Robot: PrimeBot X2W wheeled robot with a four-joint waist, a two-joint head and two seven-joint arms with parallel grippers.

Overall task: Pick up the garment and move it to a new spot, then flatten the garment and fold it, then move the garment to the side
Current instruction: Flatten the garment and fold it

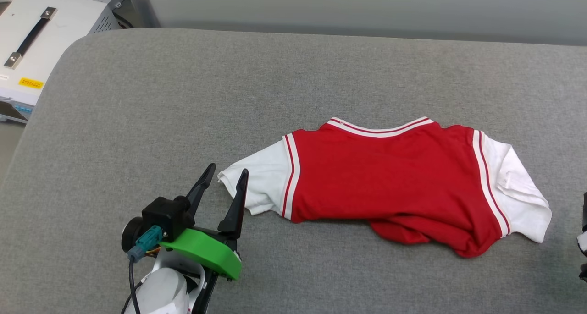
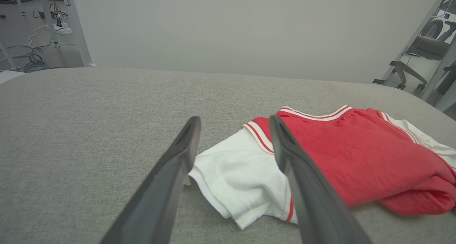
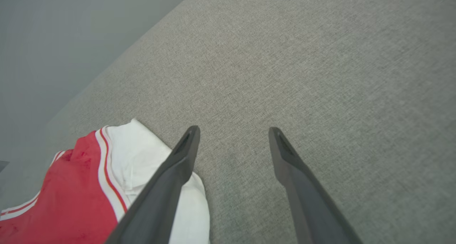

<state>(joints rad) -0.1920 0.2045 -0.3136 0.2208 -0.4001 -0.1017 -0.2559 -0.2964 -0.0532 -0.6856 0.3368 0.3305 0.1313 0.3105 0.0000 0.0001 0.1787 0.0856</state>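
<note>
On the grey padded top [image 1: 137, 121], with the shirt [image 1: 390, 176] rumpled right of centre, the left gripper [image 1: 228, 168] gaping empty at one sleeve [image 1: 261, 181] and the right gripper [image 3: 234, 129] gaping empty beside the other, could snag sleeve cloth alone and bunch the tucked hem [image 1: 403, 231] worse.

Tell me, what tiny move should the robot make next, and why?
Probably nudge the open left gripper forward and pinch the shirt by its white sleeve: it lies right by the fingertips, and the bottom edge is bunched, not flat.
</note>
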